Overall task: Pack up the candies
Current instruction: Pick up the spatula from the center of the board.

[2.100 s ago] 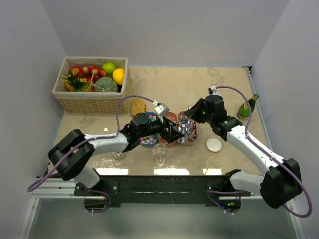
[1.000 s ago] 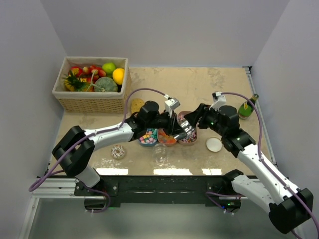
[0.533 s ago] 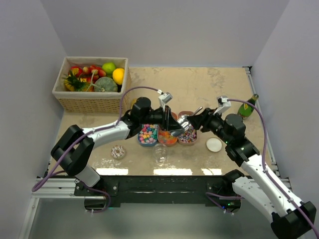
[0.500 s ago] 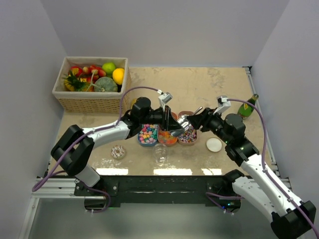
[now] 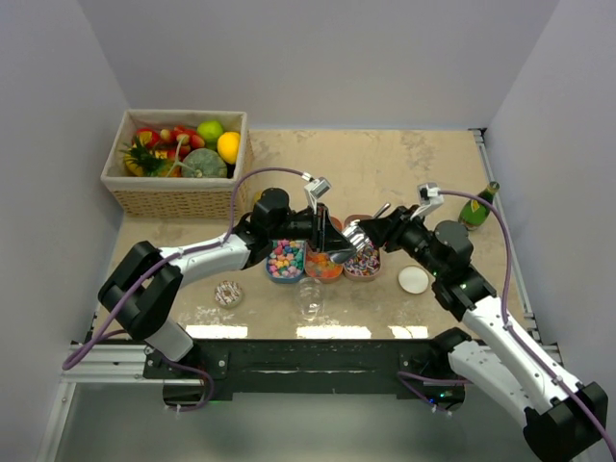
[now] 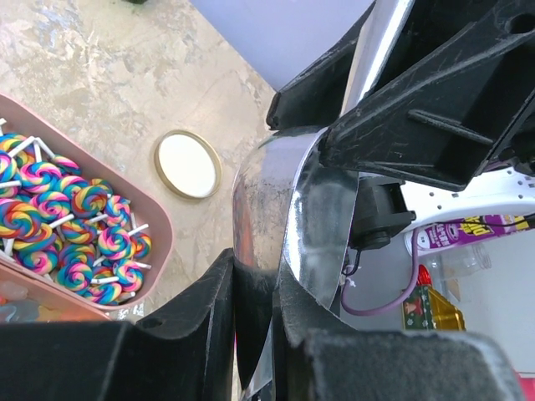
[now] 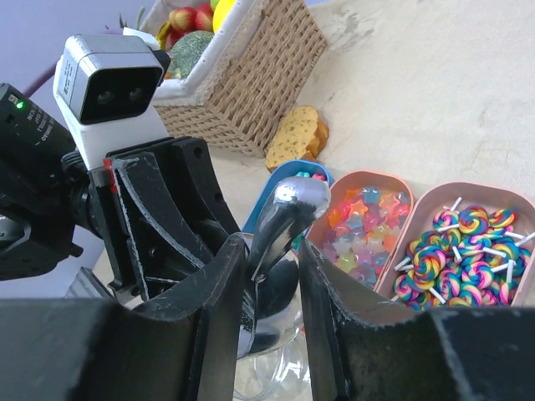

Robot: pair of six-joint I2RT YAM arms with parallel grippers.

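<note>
The left gripper (image 6: 255,292) was clenched on the bowl of the metal scoop (image 6: 276,200), holding it handle-out above the candies (image 7: 361,224) in their trays (image 7: 468,188) mid-bench (image 5: 385,164), seemingly so the right gripper (image 7: 272,251), jaws astride the handle but grip unclear, could take it.

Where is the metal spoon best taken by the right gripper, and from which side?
Take the spoon by its slim handle, which juts free toward the right arm; the left gripper holds the bowl end. Come from the right, jaws astride the handle.
</note>
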